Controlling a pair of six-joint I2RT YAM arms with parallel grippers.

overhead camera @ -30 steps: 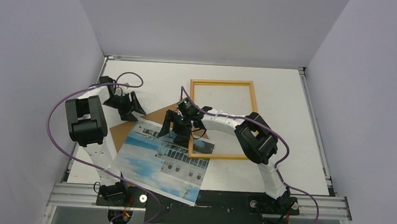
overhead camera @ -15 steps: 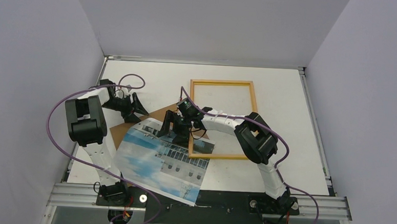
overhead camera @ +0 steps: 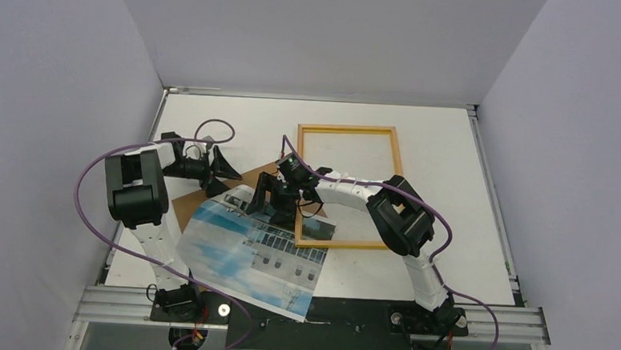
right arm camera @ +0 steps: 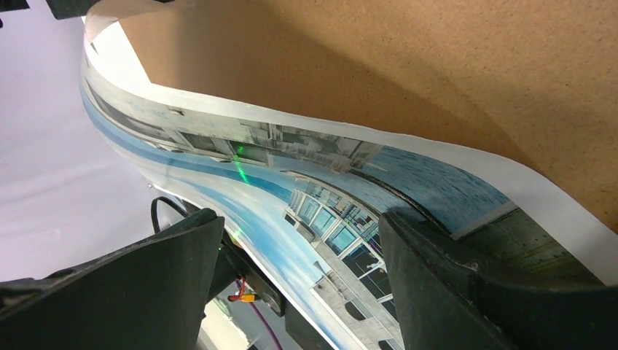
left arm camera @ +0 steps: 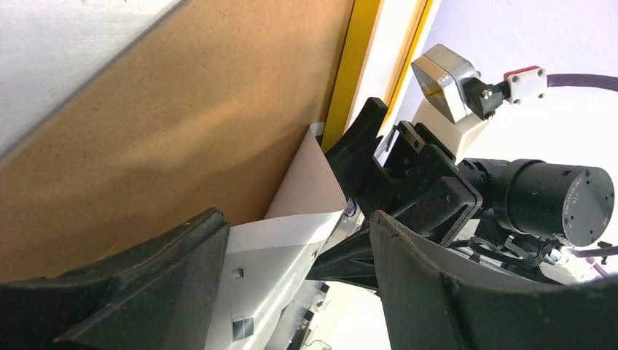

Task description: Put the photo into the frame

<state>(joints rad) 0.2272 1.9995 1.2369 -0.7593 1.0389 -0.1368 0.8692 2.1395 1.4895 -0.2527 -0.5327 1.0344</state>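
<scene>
Arms bend inward, left claw (overhead camera: 221, 180) and right claw (overhead camera: 272, 209) both open at the far edge of the photo (overhead camera: 239, 255).

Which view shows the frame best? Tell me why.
Top external: nearly the whole rectangle of the frame shows there. Left wrist shows only a yellow strip of its edge; right wrist shows none of it.

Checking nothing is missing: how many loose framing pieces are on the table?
3: the frame right of centre, the backing board left of it, the photo partly over that board, toward the near edge. Others may be hidden underneath.
</scene>
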